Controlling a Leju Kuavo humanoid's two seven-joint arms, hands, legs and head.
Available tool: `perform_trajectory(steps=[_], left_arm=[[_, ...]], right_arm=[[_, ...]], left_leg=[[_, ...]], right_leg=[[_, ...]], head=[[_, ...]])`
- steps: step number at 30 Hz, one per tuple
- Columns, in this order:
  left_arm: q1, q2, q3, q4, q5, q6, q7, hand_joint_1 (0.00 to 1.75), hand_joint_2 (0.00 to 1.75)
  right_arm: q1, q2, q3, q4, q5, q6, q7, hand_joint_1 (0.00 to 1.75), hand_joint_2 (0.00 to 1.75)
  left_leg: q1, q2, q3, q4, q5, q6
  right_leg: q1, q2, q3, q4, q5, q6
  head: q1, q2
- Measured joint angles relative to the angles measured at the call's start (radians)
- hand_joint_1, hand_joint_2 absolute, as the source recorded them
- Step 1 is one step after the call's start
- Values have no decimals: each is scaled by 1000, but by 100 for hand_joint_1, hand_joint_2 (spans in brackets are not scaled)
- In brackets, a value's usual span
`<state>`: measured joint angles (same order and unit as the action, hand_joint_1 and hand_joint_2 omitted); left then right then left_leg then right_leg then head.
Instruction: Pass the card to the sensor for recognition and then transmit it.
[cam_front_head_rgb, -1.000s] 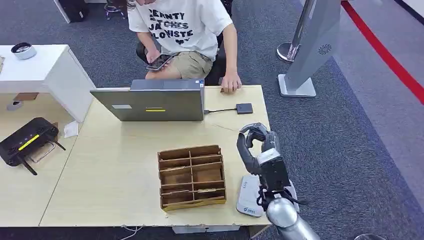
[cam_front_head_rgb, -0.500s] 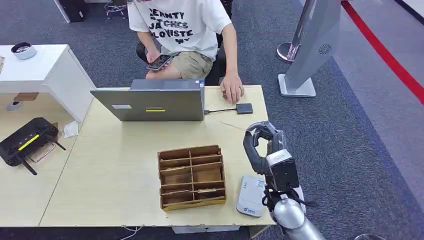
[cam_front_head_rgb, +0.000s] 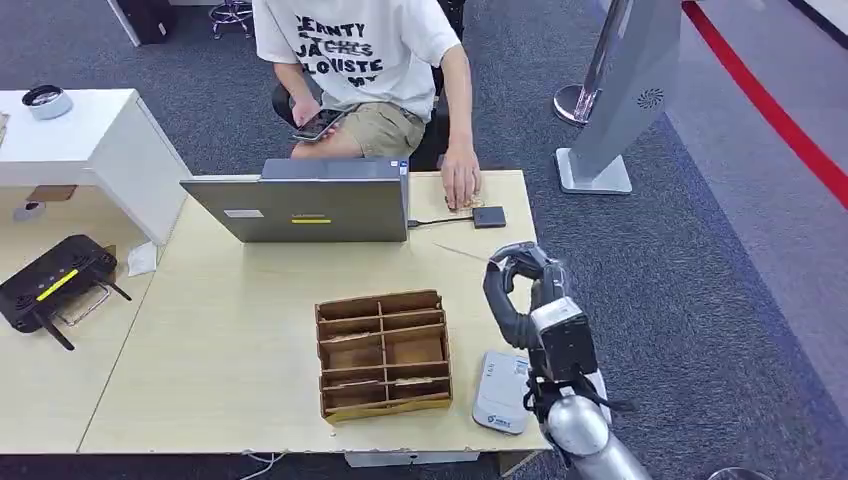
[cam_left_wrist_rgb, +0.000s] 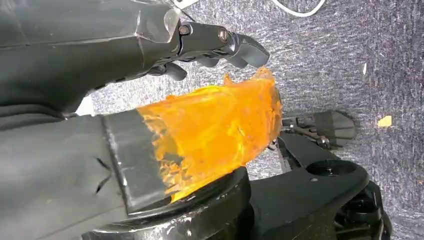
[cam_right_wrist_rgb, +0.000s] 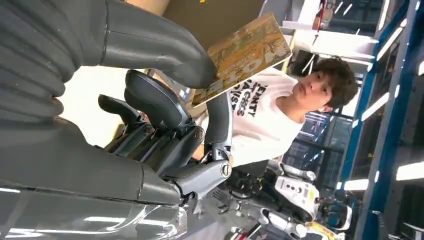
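My right hand (cam_front_head_rgb: 522, 292) hangs above the right side of the table (cam_front_head_rgb: 230, 330), past the white-grey sensor pad (cam_front_head_rgb: 500, 392) that lies near the front edge. It pinches a brown-gold card (cam_right_wrist_rgb: 244, 49) printed "HOTEL" between thumb and a finger; in the head view the card (cam_front_head_rgb: 462, 252) shows as a thin edge pointing left. A small dark box (cam_front_head_rgb: 489, 216) on a cable lies at the far edge, with a seated person's hand (cam_front_head_rgb: 462, 186) on the table just left of it. My left hand (cam_left_wrist_rgb: 215, 40) hangs over grey carpet, fingers apart, holding nothing.
A wooden divided organizer (cam_front_head_rgb: 385, 352) stands left of the sensor pad. A grey laptop (cam_front_head_rgb: 300, 205) stands open at the back, facing the person. A black router (cam_front_head_rgb: 55, 280) sits on the left table. A grey stand (cam_front_head_rgb: 620, 100) is off to the right.
My right hand with the card has shifted right and slightly away from the sensor pad, then steadied. The person's hand slid forward to just left of the small dark box.
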<state>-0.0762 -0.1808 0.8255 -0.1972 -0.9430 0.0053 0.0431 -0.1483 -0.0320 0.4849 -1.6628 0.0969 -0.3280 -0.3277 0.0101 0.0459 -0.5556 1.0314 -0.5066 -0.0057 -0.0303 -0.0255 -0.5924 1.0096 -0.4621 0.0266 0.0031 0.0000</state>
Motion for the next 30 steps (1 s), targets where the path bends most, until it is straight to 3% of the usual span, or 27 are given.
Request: perform_trajectory(steps=[8,15,23,30], left_arm=[[-19,1,0,0,-24,-15,19,0,0],[-36,5,-3,0,-47,-33,36,0,0],[-50,7,-11,0,-53,-36,52,0,0],[-50,10,-12,0,-50,-36,53,0,0]], right_arm=[[-155,6,62,115,128,14,59,175,175],[-318,53,118,297,286,-28,139,175,175],[-447,113,137,506,516,-138,214,175,175],[-480,137,146,589,650,-207,255,175,175]], left_leg=[[0,0,0,0,1,0],[0,0,0,0,1,0],[0,0,0,0,1,0],[0,0,0,0,1,0]], right_leg=[[0,0,0,0,1,0],[0,0,0,1,1,0],[0,0,0,1,1,0],[0,0,0,1,1,0]], head=[[0,0],[0,0],[0,0],[0,0]])
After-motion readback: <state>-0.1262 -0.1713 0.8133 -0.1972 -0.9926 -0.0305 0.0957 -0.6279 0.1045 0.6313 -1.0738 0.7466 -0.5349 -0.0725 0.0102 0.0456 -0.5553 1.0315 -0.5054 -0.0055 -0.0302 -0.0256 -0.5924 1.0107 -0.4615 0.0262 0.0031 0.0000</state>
